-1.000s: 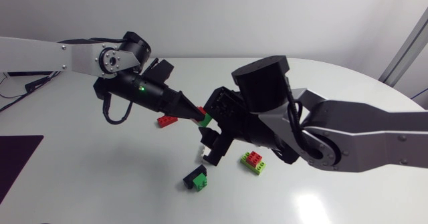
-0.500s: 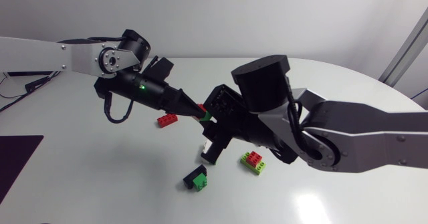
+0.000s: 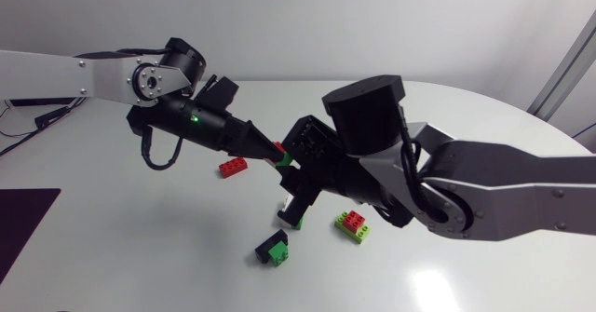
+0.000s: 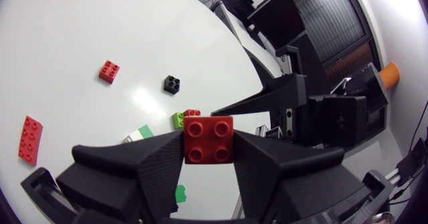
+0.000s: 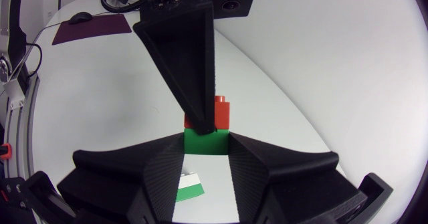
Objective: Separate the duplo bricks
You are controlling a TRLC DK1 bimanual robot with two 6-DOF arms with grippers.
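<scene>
A red brick [image 4: 208, 139] stacked on a green brick [image 5: 206, 142] hangs above the table's middle between my two arms. My left gripper [image 3: 277, 151] comes in from the left and is shut on the red brick [image 3: 278, 148]. The right gripper [image 3: 290, 165] meets it from the right, shut on the green brick [image 3: 287, 161]. In the right wrist view the red brick [image 5: 221, 112] sits directly against the green one, with a left finger [image 5: 187, 57] reaching over it. Whether the two are still pressed together I cannot tell.
On the table lie a red brick [image 3: 233, 168], a black-and-green pair [image 3: 273, 249], a green-and-red pair [image 3: 353, 225] and a white-and-green piece [image 3: 292, 219] under the grippers. The left wrist view also shows a long red brick [image 4: 30, 139] and a black brick [image 4: 171, 84].
The right gripper has closed on the green brick. The left arm has drawn slightly back to the left. The white-and-green piece below now shows more.
</scene>
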